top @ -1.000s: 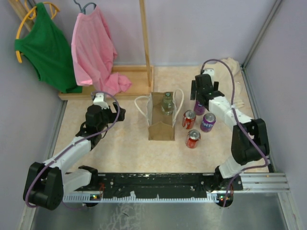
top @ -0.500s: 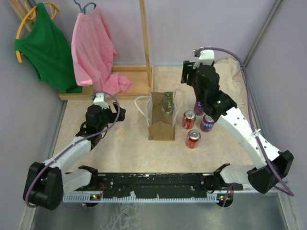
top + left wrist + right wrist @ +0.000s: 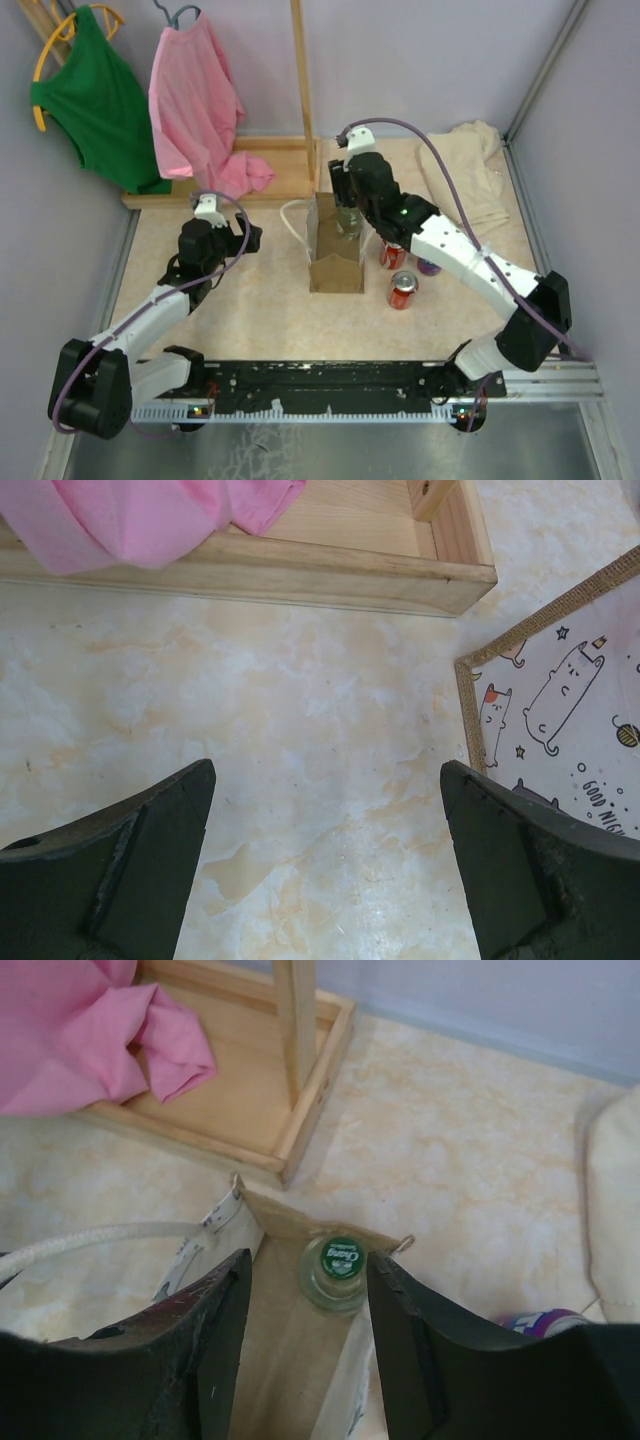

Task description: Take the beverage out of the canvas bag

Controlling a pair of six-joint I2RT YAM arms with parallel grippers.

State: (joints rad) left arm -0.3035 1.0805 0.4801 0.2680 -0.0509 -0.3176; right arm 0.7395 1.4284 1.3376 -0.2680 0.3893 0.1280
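- Right gripper (image 3: 308,1258) hangs over the open mouth of the canvas bag (image 3: 335,268), fingers pointing well forward. The jaws are drawn partway in but a clear gap is left between them, and nothing is clamped.
- Seen from the right wrist, the beverage (image 3: 334,1272) shows in that gap, lower down. It is a clear bottle with a green cap, and neither finger touches it.
- This bottle stands upright inside the bag, at the far end, against the wall away from the arm bases.
- One white rope handle (image 3: 90,1240) loops out to the left of the bag and droops toward the table (image 3: 250,310).
- Just right of the bag stand two red cans (image 3: 394,250) (image 3: 402,289). A purple can (image 3: 545,1320) is beside them, partly hidden by the right arm in the top view.
- A pale cloth (image 3: 465,175) lies crumpled in the far right corner, well apart from the bag.
- Left gripper (image 3: 325,768) hovers above bare tabletop to the left of the bag, jaws spread wide and holding nothing.
- From its wrist camera, the bag's side wall with a cat print sits at the right edge, near but not touching the fingers.
- Beyond it lies the wooden rack base (image 3: 300,575), with a pink garment (image 3: 150,515) draped onto it.
- A green garment (image 3: 95,100) hangs at the far left on a yellow hanger.
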